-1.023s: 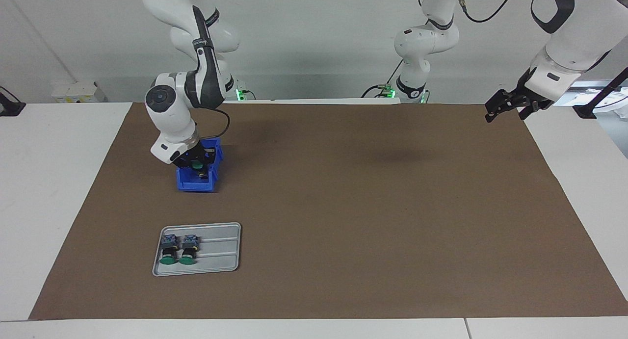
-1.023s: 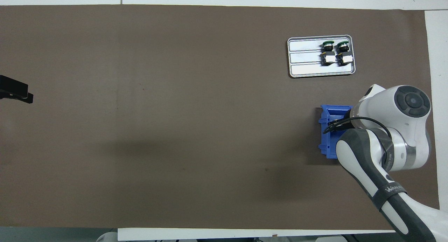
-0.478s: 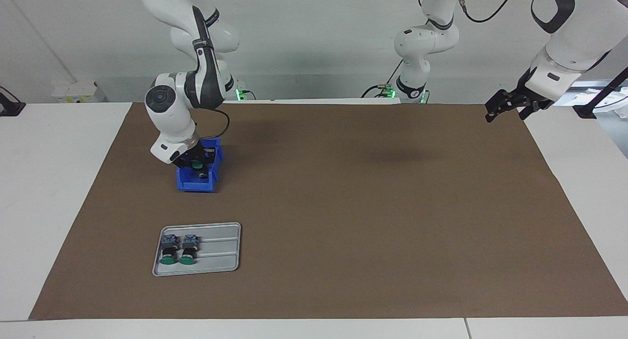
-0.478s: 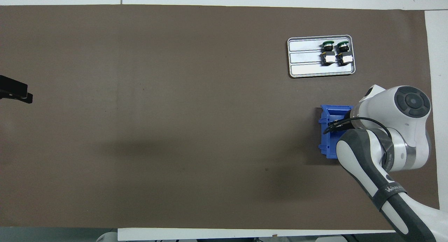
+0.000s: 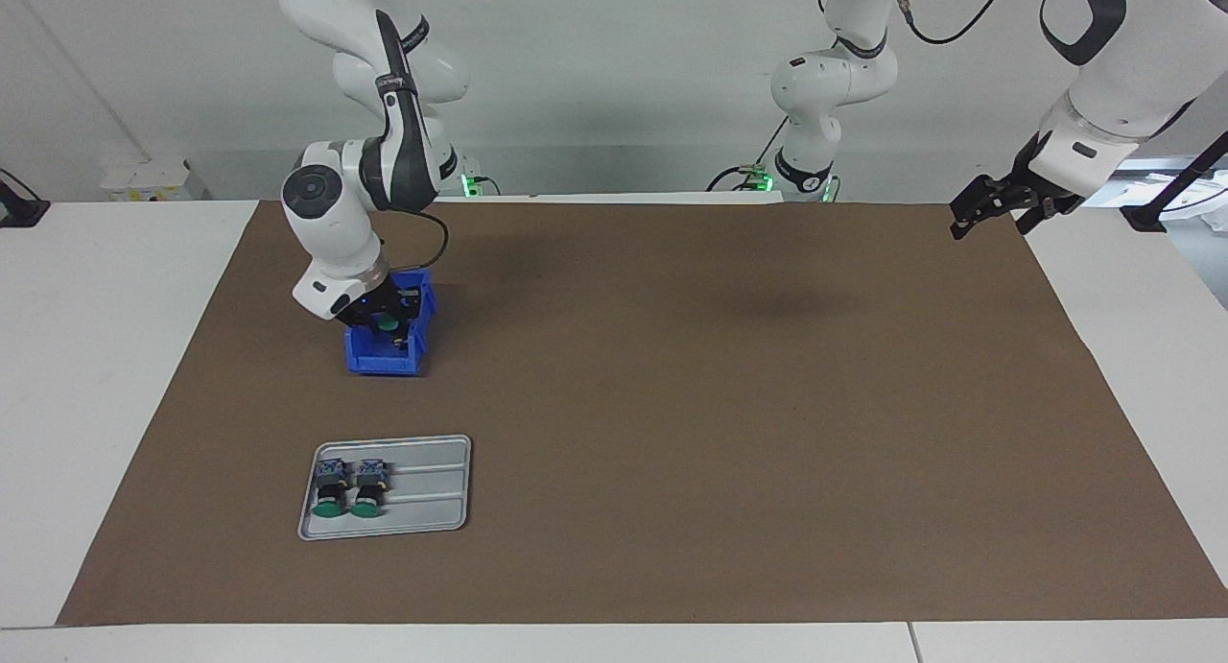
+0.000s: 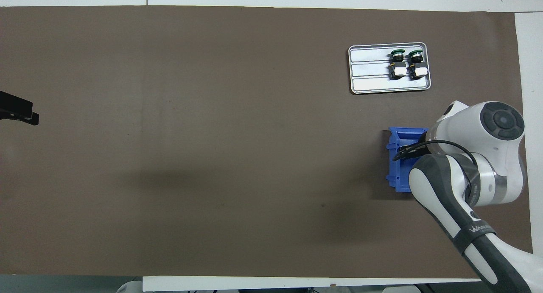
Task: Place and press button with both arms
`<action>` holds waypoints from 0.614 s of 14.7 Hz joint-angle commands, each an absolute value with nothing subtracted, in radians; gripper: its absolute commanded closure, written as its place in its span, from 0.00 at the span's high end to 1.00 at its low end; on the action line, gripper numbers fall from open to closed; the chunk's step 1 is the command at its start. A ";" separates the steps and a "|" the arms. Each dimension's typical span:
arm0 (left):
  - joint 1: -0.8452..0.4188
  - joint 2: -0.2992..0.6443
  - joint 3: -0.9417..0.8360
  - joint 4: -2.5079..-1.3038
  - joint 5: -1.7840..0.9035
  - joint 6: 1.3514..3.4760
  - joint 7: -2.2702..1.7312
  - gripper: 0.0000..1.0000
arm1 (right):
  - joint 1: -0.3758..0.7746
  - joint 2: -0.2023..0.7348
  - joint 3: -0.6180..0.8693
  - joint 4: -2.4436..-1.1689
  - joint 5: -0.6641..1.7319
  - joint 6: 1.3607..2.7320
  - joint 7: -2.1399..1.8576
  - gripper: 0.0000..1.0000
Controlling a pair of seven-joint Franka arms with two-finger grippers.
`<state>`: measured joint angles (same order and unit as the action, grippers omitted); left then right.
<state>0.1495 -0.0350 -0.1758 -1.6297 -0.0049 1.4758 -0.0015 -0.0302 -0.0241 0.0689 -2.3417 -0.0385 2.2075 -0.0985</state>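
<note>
Reaching down into a small blue plastic bin [image 5: 386, 342] on the brown mat [image 5: 672, 404], the right gripper [image 5: 384, 310] sits at a push-button switch with a round green cap [image 5: 388, 324], which lies inside the bin. Whether its fingers grip the button or have let go cannot be told; the wrist hides them from above. The step in hand looks like the placing of this button into the bin. Next, judging by the task, the arm would need to lift clear so that the cap can be pressed from above.

Farther from the robots than the bin, a shallow grey metal tray [image 5: 432, 509] holds two more green-capped buttons [image 5: 347, 485] lying side by side. The left gripper [image 5: 988, 209] waits with fingers spread wide, raised over the mat's edge at the left arm's end of the table, well apart from the bin.
</note>
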 commanded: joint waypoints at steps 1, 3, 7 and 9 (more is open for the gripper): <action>0.149 -0.057 -0.173 -1.652 0.011 1.477 0.003 1.00 | -0.031 -0.052 0.074 -2.304 -0.057 2.138 -0.077 0.59; 0.147 -0.057 -0.173 -1.652 0.011 1.477 0.003 1.00 | -0.031 -0.063 0.074 -2.301 -0.057 2.134 -0.078 0.64; 0.149 -0.057 -0.173 -1.652 0.011 1.477 0.003 1.00 | -0.028 -0.142 0.077 -2.217 -0.057 1.978 -0.089 0.96; 0.152 -0.057 -0.173 -1.652 0.011 1.477 0.003 1.00 | -0.029 -0.149 0.077 -2.058 -0.048 1.811 -0.113 1.00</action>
<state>0.1495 -0.0350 -0.1758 -1.6297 -0.0048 1.4758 -0.0015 -0.0277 -0.1238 0.0724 -2.1923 -0.0397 1.9564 -0.1005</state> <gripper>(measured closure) 0.000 0.066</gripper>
